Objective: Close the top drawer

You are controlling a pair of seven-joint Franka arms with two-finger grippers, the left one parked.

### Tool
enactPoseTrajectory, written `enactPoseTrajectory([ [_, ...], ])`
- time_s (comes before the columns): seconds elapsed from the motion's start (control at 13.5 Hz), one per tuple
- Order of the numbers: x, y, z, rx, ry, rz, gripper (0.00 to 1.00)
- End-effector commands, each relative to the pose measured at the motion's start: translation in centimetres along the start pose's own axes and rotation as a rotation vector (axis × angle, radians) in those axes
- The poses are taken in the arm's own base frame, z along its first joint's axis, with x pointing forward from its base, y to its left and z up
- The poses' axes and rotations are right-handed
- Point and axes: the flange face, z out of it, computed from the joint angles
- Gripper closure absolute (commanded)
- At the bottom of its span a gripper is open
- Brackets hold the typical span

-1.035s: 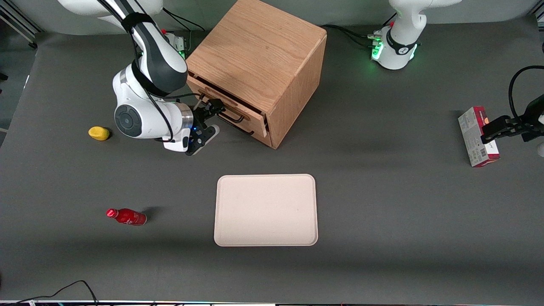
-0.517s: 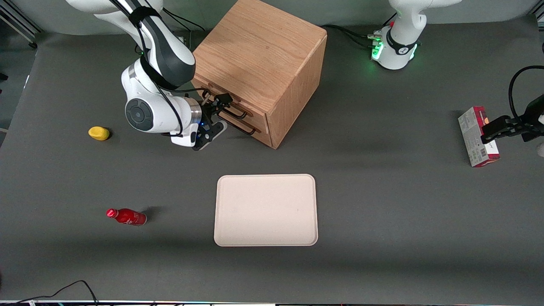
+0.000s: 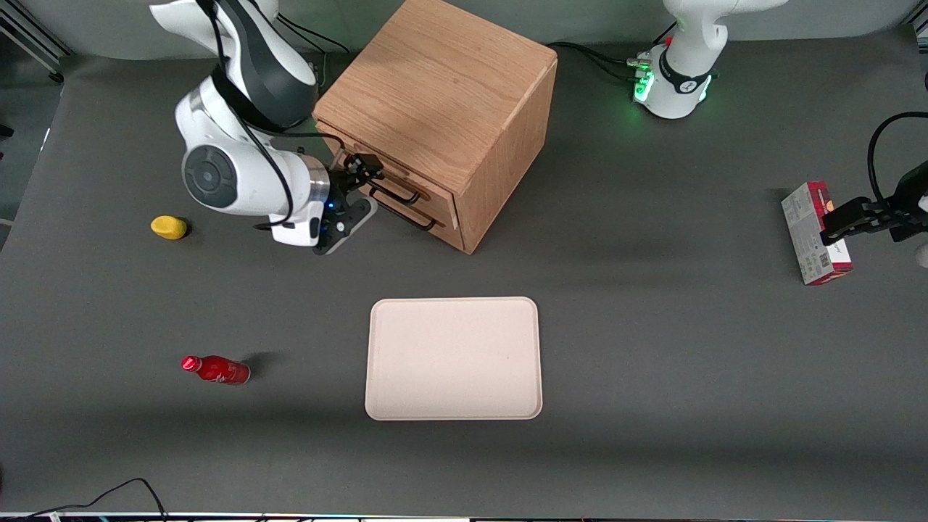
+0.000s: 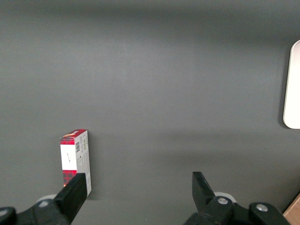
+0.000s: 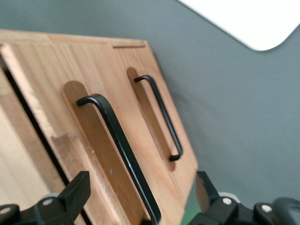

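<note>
Front view shows the top drawer (image 3: 395, 183) now pushed flush into the cabinet (image 3: 442, 109), while the gripper (image 3: 360, 177), fingers spread wide and holding nothing, backs slightly off its handle (image 5: 119, 145), so the closing looks done.

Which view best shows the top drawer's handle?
The right wrist view: the top drawer's handle fills it, with the open gripper straddling it. The front view shows it small beside the gripper. The left wrist view lacks it.
</note>
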Motion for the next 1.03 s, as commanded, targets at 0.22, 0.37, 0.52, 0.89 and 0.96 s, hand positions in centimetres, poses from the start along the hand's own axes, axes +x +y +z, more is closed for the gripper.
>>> enactPoseTrajectory([
  [0.22, -4.8, -0.2, -11.3, -0.282, 0.144, 0.175, 0.0],
  [0.37, -7.4, -0.7, -14.1, -0.4, 0.197, 0.246, 0.0],
  [0.52, -12.6, 0.4, -17.1, -0.432, 0.255, 0.376, 0.0],
  [0.89, -18.9, 8.1, -22.4, -0.396, 0.309, 0.553, 0.0],
  [0.96, -19.6, 8.7, -22.7, -0.392, 0.316, 0.572, 0.0],
])
